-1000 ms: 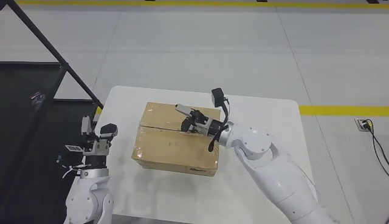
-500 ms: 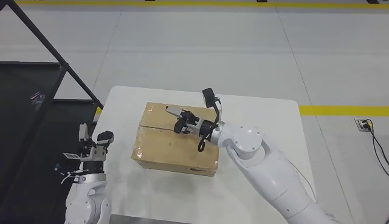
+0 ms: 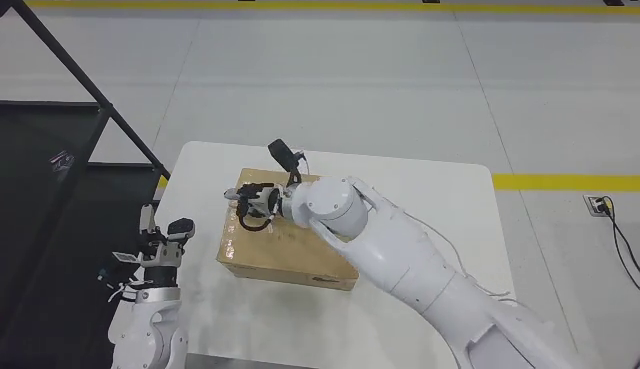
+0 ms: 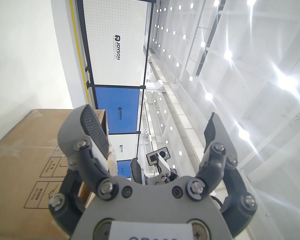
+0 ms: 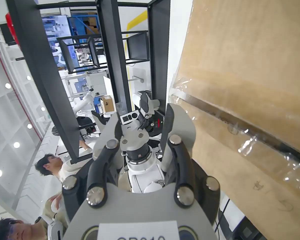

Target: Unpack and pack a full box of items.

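Right gripper (image 3: 247, 206) is over the left end of the cardboard box (image 3: 285, 254), close to the seam where the two top flaps meet. Its fingers (image 5: 170, 119) stand partly apart and they hold nothing; in the right wrist view the gap between them is free. One finger is just beside the top face of the box, but I cannot tell if it touches the cardboard. The right arm lies across the box top from the right side.

The cardboard box stands on the white worktop (image 3: 430, 209), in its left half and nearer to the far edge than to the near one. The flaps are down. Clear tape (image 5: 215, 126) runs along the seam, and at the left end of the box it is wrinkled and partly lifted.

Left gripper (image 3: 163, 231) is at the left edge of the worktop, near the left side of the box but apart from it. Its fingers (image 4: 91, 123) point upward and are spread wide, with nothing between them. In the left wrist view (image 4: 151, 123) the box side (image 4: 22, 156) is close beside one finger.

A black metal frame (image 3: 60, 69) stands on the floor beyond the left edge of the worktop.
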`<state>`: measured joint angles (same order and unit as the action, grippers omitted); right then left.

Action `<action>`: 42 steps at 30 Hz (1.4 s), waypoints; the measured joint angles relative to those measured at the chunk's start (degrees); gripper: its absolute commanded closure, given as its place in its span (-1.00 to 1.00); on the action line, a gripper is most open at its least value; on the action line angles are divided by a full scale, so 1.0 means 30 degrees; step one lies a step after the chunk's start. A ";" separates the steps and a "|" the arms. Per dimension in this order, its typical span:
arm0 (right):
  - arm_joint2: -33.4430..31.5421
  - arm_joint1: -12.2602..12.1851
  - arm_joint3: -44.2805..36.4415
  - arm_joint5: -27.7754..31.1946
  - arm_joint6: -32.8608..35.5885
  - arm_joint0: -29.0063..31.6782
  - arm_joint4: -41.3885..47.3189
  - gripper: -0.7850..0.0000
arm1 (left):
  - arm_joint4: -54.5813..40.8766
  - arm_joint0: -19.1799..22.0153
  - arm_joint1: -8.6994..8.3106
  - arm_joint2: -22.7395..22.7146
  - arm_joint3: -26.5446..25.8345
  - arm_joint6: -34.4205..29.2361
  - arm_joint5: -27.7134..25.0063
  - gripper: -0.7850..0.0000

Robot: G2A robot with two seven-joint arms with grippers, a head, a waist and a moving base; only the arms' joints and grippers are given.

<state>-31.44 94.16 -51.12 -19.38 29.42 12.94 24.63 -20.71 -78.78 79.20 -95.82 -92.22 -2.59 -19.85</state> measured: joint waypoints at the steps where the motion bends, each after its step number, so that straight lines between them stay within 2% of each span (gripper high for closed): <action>1: 0.0219 0.0339 0.0571 -0.0091 0.0084 -0.0368 0.0173 1.00 | -0.0023 -0.0077 -0.0001 -0.0048 -0.0040 0.0021 -0.0043 -1.00; 10: 0.1607 0.2642 0.4738 -0.1652 0.0178 -0.2089 0.0540 1.00 | -0.0234 -0.0364 0.0004 -0.0189 -0.0189 0.0088 -0.0173 -1.00; 20: 0.1704 0.4180 0.8140 -0.2334 0.0251 -0.2668 0.0706 1.00 | -0.0092 -0.0149 -0.0011 -0.0159 -0.0198 -0.0031 0.0105 -1.00; 28: 0.1576 0.4506 0.9286 -0.1731 0.1694 -0.2803 -0.0025 1.00 | 0.0133 0.0174 -0.0019 -0.0019 -0.0107 -0.0092 0.0321 -1.00; 42: 0.0542 0.4000 0.9502 -0.1711 0.2207 -0.2457 -0.1007 1.00 | 0.0419 0.0601 -0.0011 0.0313 0.0056 -0.0131 0.0494 -1.00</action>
<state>-29.81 106.16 -22.62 -24.51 36.04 5.57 21.61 -19.45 -76.98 79.17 -94.88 -92.06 -2.98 -18.37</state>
